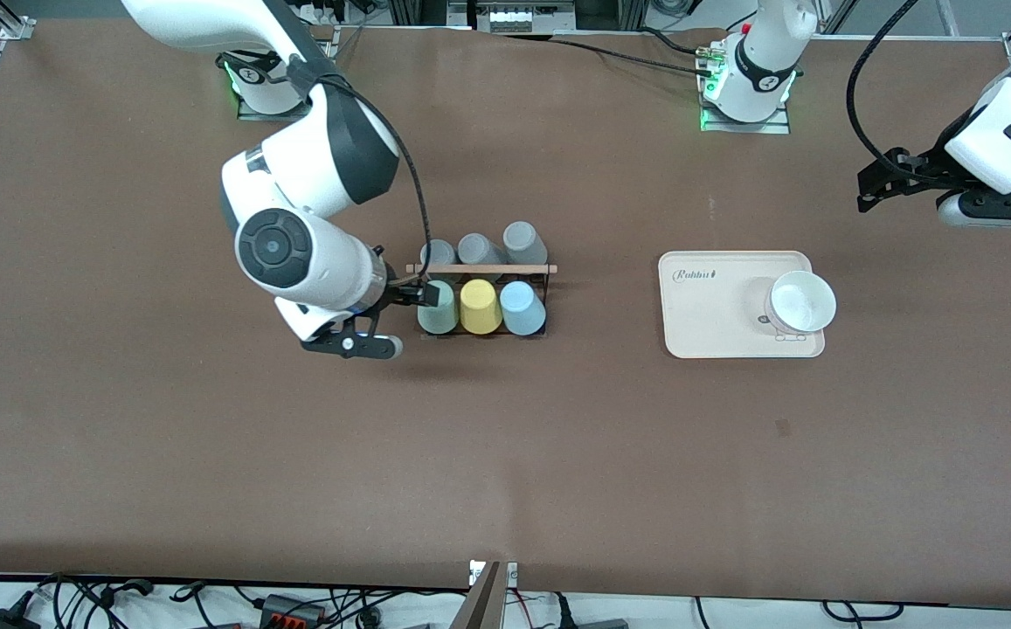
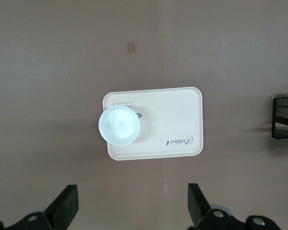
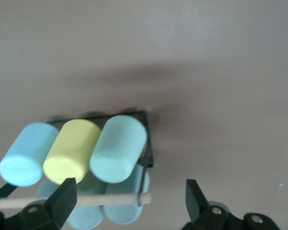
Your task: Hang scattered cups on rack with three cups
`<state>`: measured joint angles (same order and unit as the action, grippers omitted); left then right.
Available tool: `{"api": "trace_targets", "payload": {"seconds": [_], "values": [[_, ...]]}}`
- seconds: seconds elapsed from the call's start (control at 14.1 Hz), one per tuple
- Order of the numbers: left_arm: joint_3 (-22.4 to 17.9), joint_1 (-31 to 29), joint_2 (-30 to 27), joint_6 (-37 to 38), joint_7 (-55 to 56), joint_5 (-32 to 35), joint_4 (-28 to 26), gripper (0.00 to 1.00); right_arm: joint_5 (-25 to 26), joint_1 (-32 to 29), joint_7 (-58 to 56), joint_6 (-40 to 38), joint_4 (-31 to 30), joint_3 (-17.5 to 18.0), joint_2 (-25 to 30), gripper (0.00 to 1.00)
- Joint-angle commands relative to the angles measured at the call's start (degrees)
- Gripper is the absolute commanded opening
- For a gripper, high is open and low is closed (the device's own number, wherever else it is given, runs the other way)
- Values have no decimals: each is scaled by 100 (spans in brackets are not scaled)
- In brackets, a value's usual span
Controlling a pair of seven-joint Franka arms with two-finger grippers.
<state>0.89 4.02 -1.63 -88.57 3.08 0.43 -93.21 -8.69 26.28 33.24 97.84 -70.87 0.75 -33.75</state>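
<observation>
Pincer of the right arm (image 1: 418,295) stands spread and holds nothing, well above the desk beside the small black wire-frame rack with a light wooden rod across its top (image 1: 481,269), at the rack's end toward the right arm, in the middle of the front view. Just off its fingertips sits the pale mint green tapered tumbler (image 1: 438,307), upended on the end peg; in the right wrist view its flat base (image 3: 117,160) tilts up toward the camera, and points toward the rod, its mouth end toward the lower edge of the front view. I cannot tell whether a finger touches it.

Beside it in the same row come the yellow tumbler (image 1: 480,307) and the light blue tumbler (image 1: 522,307); three grey tumblers (image 1: 479,249) fill the row above. Both task cups look hung, so pulling straight back from the rack seems the safe exit.

Left pincer (image 1: 874,185) waits spread and empty, high in the frame, over bare desk near the cream rounded tray (image 1: 706,323).
</observation>
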Motion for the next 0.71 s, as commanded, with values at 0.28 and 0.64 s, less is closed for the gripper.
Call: {"api": "trace_targets", "payload": {"seconds": [0.28,0.64], "values": [[8,-33,13,68,-141,-96,57,100,122,-684,-580,-160,416,-549,351,100],[25,-24,5,-20,-141,-17,57,100,772,-799,-1406,-178,416,-901,668,100]]}}
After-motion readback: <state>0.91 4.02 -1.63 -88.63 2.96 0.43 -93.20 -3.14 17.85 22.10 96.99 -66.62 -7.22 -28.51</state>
